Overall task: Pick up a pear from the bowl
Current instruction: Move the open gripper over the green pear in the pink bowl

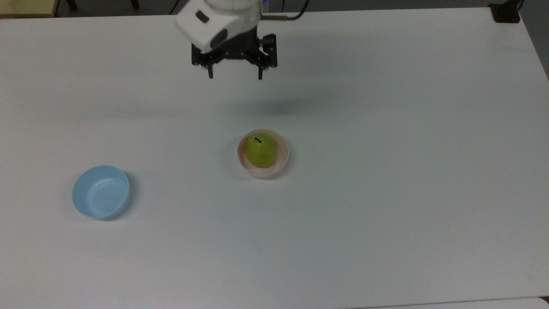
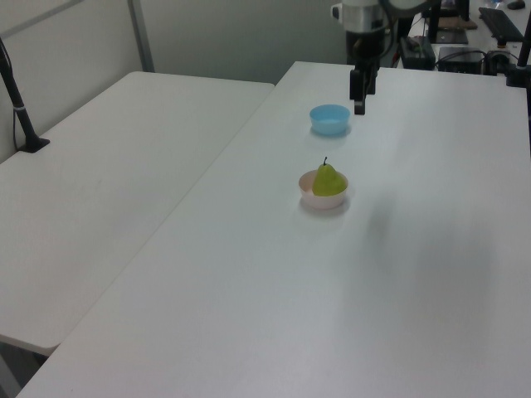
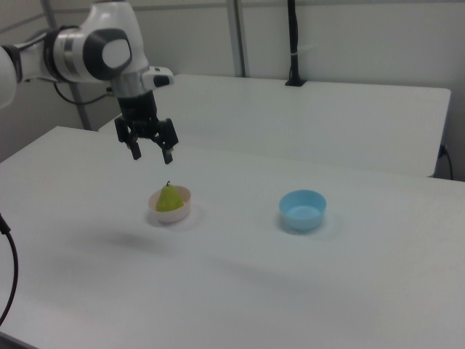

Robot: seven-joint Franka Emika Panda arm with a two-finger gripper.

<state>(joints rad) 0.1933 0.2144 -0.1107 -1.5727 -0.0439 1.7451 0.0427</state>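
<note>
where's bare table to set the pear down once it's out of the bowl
Bare table spreads across the top view's right of the pink bowl holding the pear, and between it and the blue bowl. Under the gripper, jaws open, is bare too.

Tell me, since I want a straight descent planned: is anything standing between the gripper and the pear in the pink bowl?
Nothing visible does. The gripper, open, hangs in the air above bare table, apart from the pear, which sits upright in the pink bowl with its top exposed. The blue bowl stands well off toward the top view's left.
</note>
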